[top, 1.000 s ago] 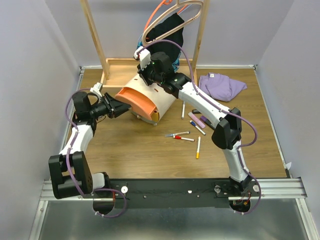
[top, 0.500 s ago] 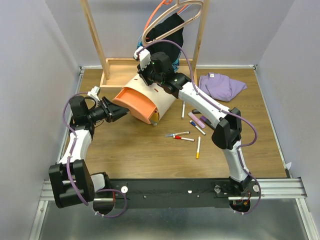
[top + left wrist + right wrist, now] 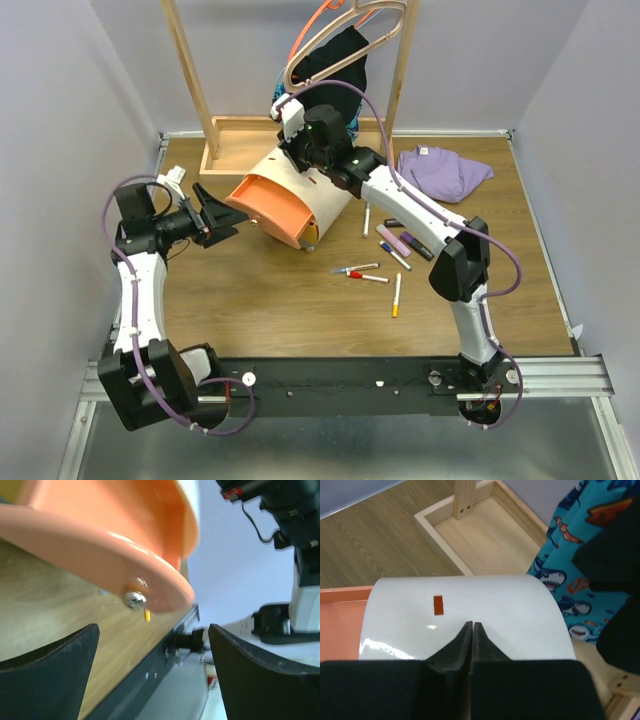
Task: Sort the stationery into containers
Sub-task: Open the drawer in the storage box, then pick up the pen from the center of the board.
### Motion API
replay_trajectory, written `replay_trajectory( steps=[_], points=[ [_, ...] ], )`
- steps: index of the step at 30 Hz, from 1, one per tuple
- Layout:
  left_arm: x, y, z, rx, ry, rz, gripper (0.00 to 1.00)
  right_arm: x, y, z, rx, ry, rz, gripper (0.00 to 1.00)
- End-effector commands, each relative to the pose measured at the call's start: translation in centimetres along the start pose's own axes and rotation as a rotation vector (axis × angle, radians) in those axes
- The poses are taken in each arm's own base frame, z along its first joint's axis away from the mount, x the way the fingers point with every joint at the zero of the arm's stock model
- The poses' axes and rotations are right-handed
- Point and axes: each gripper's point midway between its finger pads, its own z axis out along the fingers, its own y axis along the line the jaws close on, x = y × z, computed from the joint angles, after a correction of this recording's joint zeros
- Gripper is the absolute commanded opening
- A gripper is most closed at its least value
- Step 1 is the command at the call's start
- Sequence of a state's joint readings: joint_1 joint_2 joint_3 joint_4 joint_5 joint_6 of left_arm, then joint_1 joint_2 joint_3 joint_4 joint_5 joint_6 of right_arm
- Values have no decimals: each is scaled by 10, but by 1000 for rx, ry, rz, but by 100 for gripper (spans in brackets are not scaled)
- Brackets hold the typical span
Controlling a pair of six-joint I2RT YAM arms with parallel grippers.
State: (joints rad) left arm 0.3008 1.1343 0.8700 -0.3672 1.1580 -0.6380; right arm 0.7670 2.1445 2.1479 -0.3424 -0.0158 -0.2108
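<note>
Since a second ago my left gripper [image 3: 221, 216] has let go and drawn back toward the left edge of the table [image 3: 260, 300]. Its fingers are now spread wide with nothing between them. In my left wrist view the small metal knob [image 3: 134, 599] on the front of the orange drawer [image 3: 270, 205] sits between the two dark fingers without touching either.

The drawer is pulled well out of the cream chest [image 3: 325, 195], with its front facing my left gripper. A sliver of the yellow drawer [image 3: 312, 234] shows just below it. The chest is near the back of the table, just in front of the wooden rack base [image 3: 235, 140].

My right gripper [image 3: 471, 627] is over the rounded top of the chest with its two fingers pressed together and holding nothing. I cannot tell whether the tips press on the plastic.

To the right of the chest the stationery lies loose on the table:
- a white pen [image 3: 366, 220] nearest the chest
- a red-capped pen [image 3: 368, 277] in front of it
- an orange-tipped pen [image 3: 397, 296] closest to my bases
- a pink marker [image 3: 388, 238] and a purple marker [image 3: 412, 243] side by side

Farther right, near the back, the purple cloth [image 3: 445, 170] lies crumpled.
</note>
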Motion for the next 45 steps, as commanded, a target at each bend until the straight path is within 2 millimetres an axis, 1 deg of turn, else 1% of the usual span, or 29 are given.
replay_trajectory(
  steps=[1, 2, 3, 4, 5, 6, 7, 8, 9, 10, 11, 12, 13, 14, 15, 16, 18, 19, 20, 22, 23, 25, 29, 30, 34, 37, 39, 42, 45],
  points=[
    [29, -39, -29, 39, 104, 252, 99, 68, -2, -39, 43, 275, -25, 35],
    [33, -43, -33, 24, 111, 274, 99, 62, -4, -52, 50, 266, -28, 43],
    [34, -40, -33, 3, 110, 308, 99, 62, -5, -58, 58, 268, -32, 55],
    [33, -29, -35, -61, 100, 330, 99, 62, -9, -66, 74, 270, -39, 59],
    [34, -24, -37, -99, 94, 351, 99, 45, -14, -84, 89, 234, -38, 63],
    [33, -18, -38, -133, 90, 384, 99, 64, -9, -93, 72, 282, -46, 66],
    [29, -7, -41, -204, 78, 405, 99, 64, -3, -104, 32, 281, -67, 66],
    [29, -3, -44, -239, 69, 427, 99, 72, 1, -115, 8, 298, -78, 66],
    [27, 1, -46, -270, 61, 446, 99, 83, 7, -140, -26, 326, -91, 67],
    [26, 3, -48, -291, 56, 463, 99, 93, 21, -150, -113, 336, -116, 67],
    [32, -1, -50, -283, 68, 463, 99, 102, 31, -163, -176, 351, -137, 67],
    [32, -2, -50, -271, 68, 499, 99, 100, 40, -193, -244, 340, -169, 64],
    [33, -4, -49, -265, 50, 484, 99, 133, 61, -207, -377, 377, -225, 63],
    [31, -1, -48, -270, 19, 483, 99, 140, 68, -223, -422, 366, -260, 63],
    [33, -3, -46, -260, 7, 442, 99, 152, 74, -233, -456, 359, -284, 63],
    [34, -2, -45, -254, -3, 423, 99, 168, 78, -253, -477, 352, -327, 63],
    [30, 1, -45, -261, -38, 411, 99, 187, 78, -264, -487, 368, -378, 63],
    [28, 4, -46, -279, -57, 383, 99, 190, 76, -268, -493, 362, -434, 63],
    [26, 7, -47, -294, -67, 381, 99, 207, 75, -271, -497, 399, -460, 62],
    [17, 22, -54, -392, -99, 389, 99, 215, 72, -271, -513, 388, -547, 58],
    [14, 26, -56, -424, -114, 415, 99, 226, 74, -271, -524, 399, -569, 58],
    [3, 38, -65, -521, -163, 393, 99, 227, 73, -261, -525, 362, -628, 57],
    [-9, 20, -67, -489, -232, 483, 98, 243, 74, -240, -572, 359, -616, 56],
    [-12, 17, -68, -485, -251, 488, 99, 252, 71, -233, -574, 378, -592, 55],
    [-18, 7, -69, -453, -258, 453, 99, 259, 61, -218, -600, 379, -550, 55],
    [-23, 12, -70, -465, -268, 457, 99, 264, 51, -207, -595, 371, -548, 56],
    [-26, 22, -69, -475, -278, 440, 99, 267, 41, -201, -577, 367, -535, 56],
    [-28, 30, -72, -471, -295, 359, 99, 274, 33, -190, -575, 371, -475, 56],
    [-30, 36, -75, -491, -300, 348, 99, 278, 31, -179, -584, 361, -442, 53]
  ],
)
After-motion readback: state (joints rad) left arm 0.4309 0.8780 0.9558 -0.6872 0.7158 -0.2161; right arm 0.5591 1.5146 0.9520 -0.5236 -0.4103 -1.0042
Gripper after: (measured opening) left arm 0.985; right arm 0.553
